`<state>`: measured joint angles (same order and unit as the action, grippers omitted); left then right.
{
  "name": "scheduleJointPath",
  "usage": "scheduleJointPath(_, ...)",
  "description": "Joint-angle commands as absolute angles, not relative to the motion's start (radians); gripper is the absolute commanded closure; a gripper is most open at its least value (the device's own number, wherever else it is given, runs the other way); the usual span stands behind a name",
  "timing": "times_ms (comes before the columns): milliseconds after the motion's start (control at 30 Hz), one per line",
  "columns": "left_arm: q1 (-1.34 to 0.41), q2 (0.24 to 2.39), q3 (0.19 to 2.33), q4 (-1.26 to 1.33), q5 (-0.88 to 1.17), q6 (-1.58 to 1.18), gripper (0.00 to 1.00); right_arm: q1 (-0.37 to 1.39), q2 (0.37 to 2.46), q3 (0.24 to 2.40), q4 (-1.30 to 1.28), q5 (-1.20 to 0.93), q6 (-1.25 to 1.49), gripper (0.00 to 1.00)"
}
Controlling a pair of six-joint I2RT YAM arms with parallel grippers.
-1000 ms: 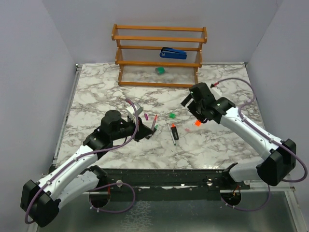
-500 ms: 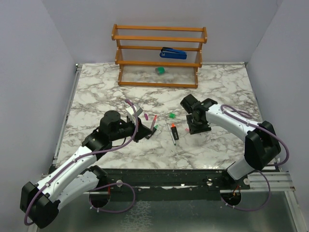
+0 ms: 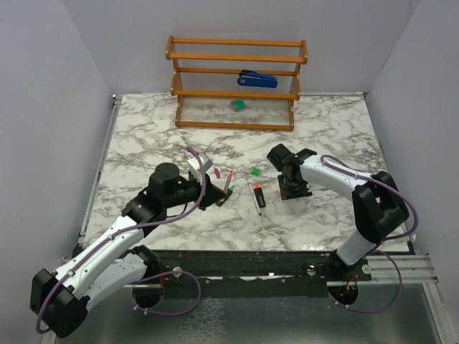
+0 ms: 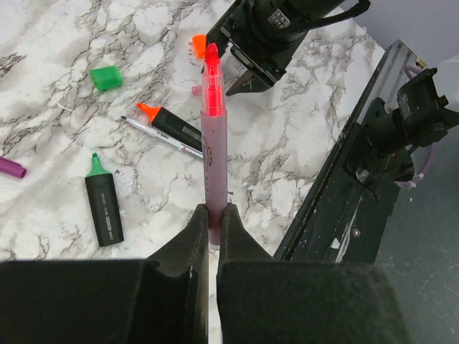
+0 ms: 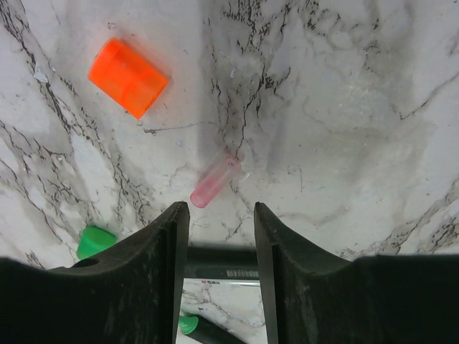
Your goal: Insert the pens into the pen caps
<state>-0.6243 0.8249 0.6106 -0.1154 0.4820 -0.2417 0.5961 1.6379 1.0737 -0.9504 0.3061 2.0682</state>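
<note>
My left gripper [image 4: 214,212] is shut on the thin pink pen [image 4: 215,143], whose red tip points toward the right gripper; in the top view this gripper [image 3: 213,193] holds the pen [image 3: 228,182] left of centre. My right gripper [image 5: 219,209] is open, low over the marble, with the pale pink cap [image 5: 214,182] just beyond its fingertips and the orange cap [image 5: 128,77] farther off. The orange-tipped marker [image 4: 172,127], the grey pen [image 4: 161,140], the green-tipped marker [image 4: 104,204], the green cap [image 4: 106,77] and the magenta cap [image 4: 11,167] lie on the table. In the top view the right gripper [image 3: 292,189] hides the orange cap.
A wooden rack [image 3: 237,125] stands at the back with a blue stapler [image 3: 257,79] on a shelf and a green block [image 3: 237,104] below. The table's black front rail [image 4: 344,186] lies near the left gripper.
The right arm has swung left and down from the right side to hover over the pale pink cap beside the markers. The left arm has held still with the pink pen.
</note>
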Motion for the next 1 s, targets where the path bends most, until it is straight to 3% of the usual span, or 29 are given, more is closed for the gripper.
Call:
scheduleJointPath(0,-0.63,0.83,0.638,-0.135,0.5,-0.224,1.0,0.585,1.676,1.063,-0.918,0.356,2.28,0.55)
scheduleJointPath(367,-0.63,0.829,0.64,-0.149,0.486,-0.215,1.0,0.578,1.743,1.077,-0.909,0.31,2.278,0.55)
scheduleJointPath(567,-0.63,0.836,0.641,-0.153,0.492,-0.211,1.0,0.578,1.762,1.057,-0.886,0.286,2.276,0.61)
scheduleJointPath(700,-0.63,0.843,0.643,-0.156,0.496,-0.205,1.0,0.577,1.772,1.045,-0.87,0.277,2.263,0.75)
scheduleJointPath(800,-0.63,0.847,0.643,-0.156,0.496,-0.204,1.0,0.577,1.773,1.056,-0.867,0.276,2.232,0.98)
scheduleJointPath(967,-0.63,0.844,0.637,-0.132,0.495,-0.203,1.0,0.578,1.743,1.27,-0.998,0.537,1.932,1.0)
